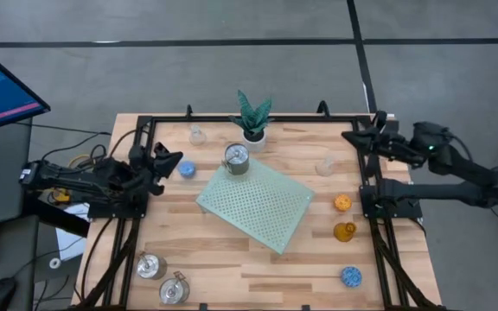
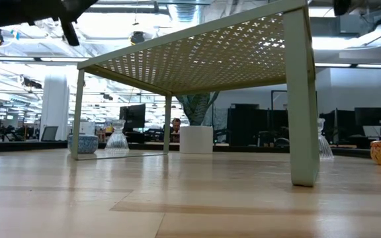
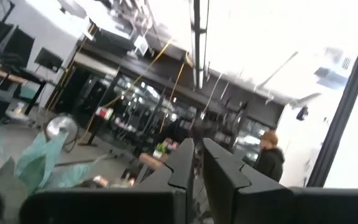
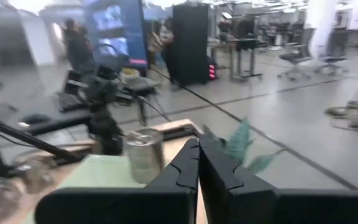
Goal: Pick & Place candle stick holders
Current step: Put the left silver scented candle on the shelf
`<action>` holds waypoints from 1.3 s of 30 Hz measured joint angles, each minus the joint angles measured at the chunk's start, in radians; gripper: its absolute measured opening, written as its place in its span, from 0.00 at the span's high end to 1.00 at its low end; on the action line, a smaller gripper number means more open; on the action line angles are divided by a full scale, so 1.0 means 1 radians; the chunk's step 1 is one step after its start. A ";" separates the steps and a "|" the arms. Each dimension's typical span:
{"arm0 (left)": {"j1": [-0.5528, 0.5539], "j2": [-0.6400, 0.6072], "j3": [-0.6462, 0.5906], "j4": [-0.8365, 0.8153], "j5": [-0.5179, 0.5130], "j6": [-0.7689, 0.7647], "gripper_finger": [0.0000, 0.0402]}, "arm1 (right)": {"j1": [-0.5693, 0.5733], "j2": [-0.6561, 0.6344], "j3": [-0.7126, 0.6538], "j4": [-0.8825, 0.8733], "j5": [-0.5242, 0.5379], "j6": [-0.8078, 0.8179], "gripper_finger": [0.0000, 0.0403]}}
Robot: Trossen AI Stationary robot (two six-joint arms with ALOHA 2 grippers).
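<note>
Overhead view evenly lit, soft; short faint shadows under the stand (image 1: 258,204) on the tabletop (image 1: 232,268). Low view: bright ceiling lights beyond, stand underside backlit, wood sheen near the front edge. Left wrist view heavily motion-blurred, upper half blown out white. Right wrist view blurred too, silver canister (image 4: 145,154) and plant leaves (image 4: 240,144) smeared.

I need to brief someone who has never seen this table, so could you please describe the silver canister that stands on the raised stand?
Find the pale green perforated raised stand set askew in the middle of the wooden table. On its far corner, just in front of the green-leaved plant in a white pot, stands a shiny silver metal canister. It is the only canister on the stand.
</note>
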 joint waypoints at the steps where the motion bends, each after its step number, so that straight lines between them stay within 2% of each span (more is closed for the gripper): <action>1: 0.000 0.000 0.000 0.014 0.000 0.000 0.93 | 0.003 -0.019 -0.036 0.032 -0.016 0.008 1.00; 6: 0.000 0.000 0.000 0.038 -0.002 0.000 0.93 | 0.007 -0.109 -0.181 0.141 -0.041 0.042 1.00; 11: 0.000 0.000 0.000 0.044 -0.002 -0.007 0.93 | 0.007 -0.195 -0.286 0.183 -0.162 0.130 1.00; 14: 0.000 0.000 0.000 0.046 -0.002 -0.007 0.93 | 0.007 -0.239 -0.368 0.212 -0.195 0.199 1.00; 23: 0.000 0.000 0.000 0.081 -0.002 -0.007 0.93 | 0.007 -0.369 -0.634 0.480 -0.282 0.334 1.00; 27: 0.000 0.000 0.000 0.090 -0.002 -0.008 0.93 | 0.007 -0.421 -0.699 0.491 -0.283 0.335 1.00; 33: 0.000 0.000 0.000 0.093 -0.002 -0.007 0.93 | 0.007 -0.422 -0.784 0.494 -0.293 0.345 1.00; 39: 0.000 0.000 0.000 0.093 -0.002 -0.007 0.93 | 0.007 -0.421 -0.787 0.447 -0.295 0.370 1.00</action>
